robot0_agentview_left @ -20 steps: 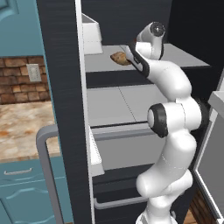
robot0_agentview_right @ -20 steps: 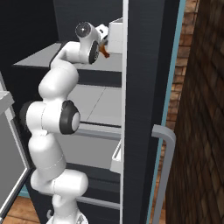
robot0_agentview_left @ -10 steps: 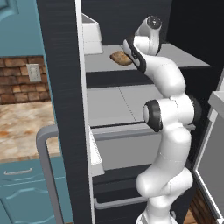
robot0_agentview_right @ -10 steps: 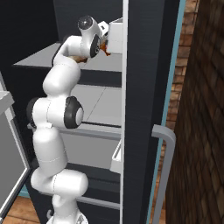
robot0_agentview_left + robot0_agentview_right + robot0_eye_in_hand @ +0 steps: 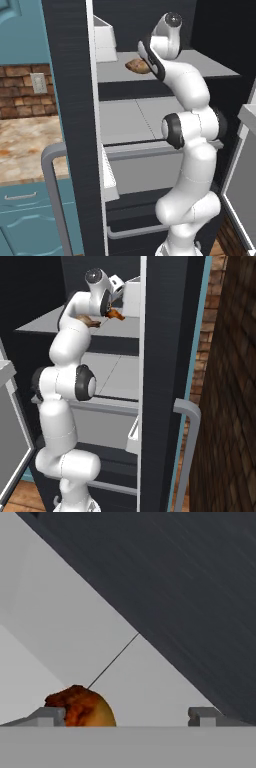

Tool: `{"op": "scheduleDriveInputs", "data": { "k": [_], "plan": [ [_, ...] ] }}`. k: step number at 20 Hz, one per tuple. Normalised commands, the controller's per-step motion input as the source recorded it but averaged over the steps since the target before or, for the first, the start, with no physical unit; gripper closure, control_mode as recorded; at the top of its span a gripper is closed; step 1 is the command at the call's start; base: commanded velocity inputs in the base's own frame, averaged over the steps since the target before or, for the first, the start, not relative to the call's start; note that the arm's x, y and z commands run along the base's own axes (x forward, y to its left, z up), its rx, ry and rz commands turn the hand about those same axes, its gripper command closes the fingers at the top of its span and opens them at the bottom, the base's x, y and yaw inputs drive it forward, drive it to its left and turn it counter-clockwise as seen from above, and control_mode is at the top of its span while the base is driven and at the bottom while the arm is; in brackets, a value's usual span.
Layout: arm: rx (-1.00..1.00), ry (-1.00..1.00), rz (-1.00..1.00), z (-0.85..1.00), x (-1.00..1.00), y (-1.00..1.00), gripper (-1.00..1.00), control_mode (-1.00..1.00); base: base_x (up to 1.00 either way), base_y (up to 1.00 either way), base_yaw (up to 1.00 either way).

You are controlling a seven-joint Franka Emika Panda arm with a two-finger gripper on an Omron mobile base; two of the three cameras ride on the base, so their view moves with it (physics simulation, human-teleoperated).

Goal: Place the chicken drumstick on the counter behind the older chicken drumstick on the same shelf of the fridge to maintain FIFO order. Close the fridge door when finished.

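My gripper [image 5: 125, 716] is open, its fingertips [image 5: 47, 716] wide apart just above the pale grey shelf [image 5: 150, 687]. The dark reddish-orange chicken drumstick [image 5: 82, 707] lies on the shelf against the left fingertip, free of the jaws. In the right base view this chicken drumstick [image 5: 116, 315] rests by the hand, near a white box [image 5: 131, 298]. The older chicken drumstick [image 5: 87, 321], pale tan, lies closer to the shelf's front edge, partly behind my arm. A brownish drumstick [image 5: 136, 65] shows left of the hand; which one I cannot tell.
The fridge door [image 5: 70, 100] stands open on the left, with a grey bar handle [image 5: 50, 165] and white bins [image 5: 109, 175]. The other door [image 5: 240, 175] is open on the right. The counter [image 5: 25, 145] lies beyond the left door. Lower shelves and drawers sit below.
The jaws have gone from shut on the chicken drumstick to wide open, leaving it lying on the shelf. The upper arm has risen a little.
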Motion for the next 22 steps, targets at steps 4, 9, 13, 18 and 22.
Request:
{"op": "scheduleDriveInputs", "data": {
  "k": [4,9,13,18,22],
  "plan": [
    [0.0,-0.15,0.0,0.19,-0.32,0.05,-1.0,-1.0,0.0,0.0,0.0],
    [0.0,-0.22,-0.02,0.0,-0.86,0.16,-1.0,-1.0,0.0,0.0,0.0],
    [0.02,-0.12,-0.06,0.0,-1.0,0.21,-1.0,-1.0,0.0,0.0,0.0],
    [0.01,-0.04,-0.07,-0.06,-1.0,0.21,-1.0,-1.0,0.0,0.0,0.0],
    [0.03,-0.01,-0.08,-0.03,-1.0,0.14,-1.0,-1.0,0.0,0.0,0.0]
  ]
}}
